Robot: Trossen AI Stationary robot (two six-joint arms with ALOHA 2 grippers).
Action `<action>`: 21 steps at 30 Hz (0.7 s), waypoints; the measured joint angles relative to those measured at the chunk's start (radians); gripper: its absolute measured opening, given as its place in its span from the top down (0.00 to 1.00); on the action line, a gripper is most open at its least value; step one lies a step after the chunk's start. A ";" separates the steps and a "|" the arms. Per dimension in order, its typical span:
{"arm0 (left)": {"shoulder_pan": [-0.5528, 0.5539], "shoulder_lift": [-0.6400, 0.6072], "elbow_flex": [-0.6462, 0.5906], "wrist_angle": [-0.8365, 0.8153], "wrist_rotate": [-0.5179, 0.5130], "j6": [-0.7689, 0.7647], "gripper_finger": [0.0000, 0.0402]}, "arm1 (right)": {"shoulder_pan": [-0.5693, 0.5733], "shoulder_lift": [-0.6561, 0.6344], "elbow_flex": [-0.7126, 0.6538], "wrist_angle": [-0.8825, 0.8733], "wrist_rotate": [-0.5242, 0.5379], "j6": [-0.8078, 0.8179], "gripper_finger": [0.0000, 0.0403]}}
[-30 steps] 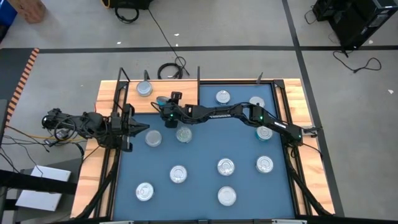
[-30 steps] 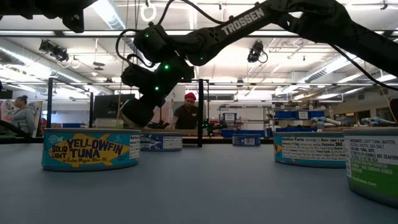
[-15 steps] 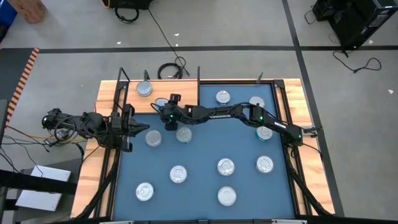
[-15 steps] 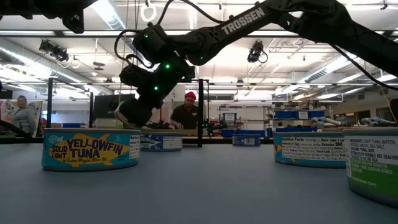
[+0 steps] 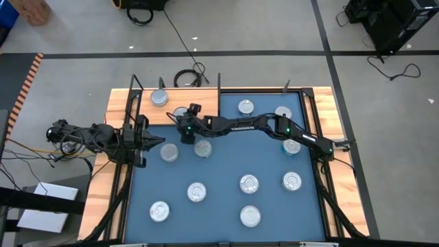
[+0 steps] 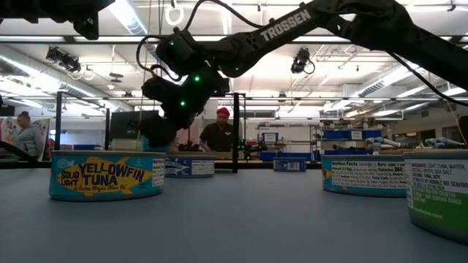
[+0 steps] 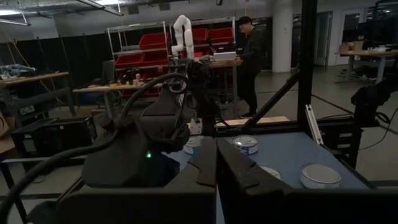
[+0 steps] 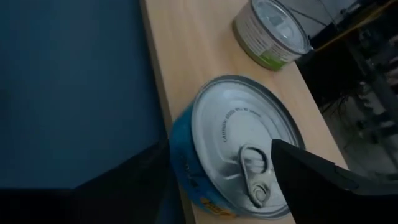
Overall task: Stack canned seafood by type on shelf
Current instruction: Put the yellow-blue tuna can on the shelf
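The shelf is a wooden board with black posts at the table's far left. A green-labelled tin stands on it. A blue-walled tin with a pull-tab sits flat at the board's near edge, beside the blue mat. My right gripper is open, slanting down, with one finger on each side of that tin. My left gripper is shut and holds nothing, level at the mat's left edge.
Several more tins lie scattered on the blue mat, among them two just near of my right gripper and a Yellowfin Tuna tin. The right arm reaches across the mat's far part. A person stands in the room beyond the table.
My right gripper has stayed over the shelf's near edge, rolled a little and spread its fingers, letting go of the blue-walled tin. The tin, tilted in the fingers a second ago, now sits flat on the board.
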 joint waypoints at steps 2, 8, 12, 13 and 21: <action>0.000 0.000 0.000 0.000 0.000 0.000 0.99 | -0.006 0.000 0.000 -0.001 0.001 0.022 0.27; 0.000 0.000 0.000 0.000 0.000 0.000 0.99 | -0.013 -0.003 0.000 -0.003 0.025 0.024 0.30; 0.000 0.000 0.000 0.000 0.000 0.001 0.99 | 0.005 -0.039 0.000 -0.014 0.028 -0.023 0.33; 0.001 0.000 0.000 0.000 -0.001 0.001 0.99 | 0.014 -0.056 0.000 -0.024 0.028 -0.027 0.35; 0.003 0.033 0.000 -0.098 -0.100 0.021 1.00 | 0.080 -0.117 0.000 -0.157 0.054 -0.018 0.69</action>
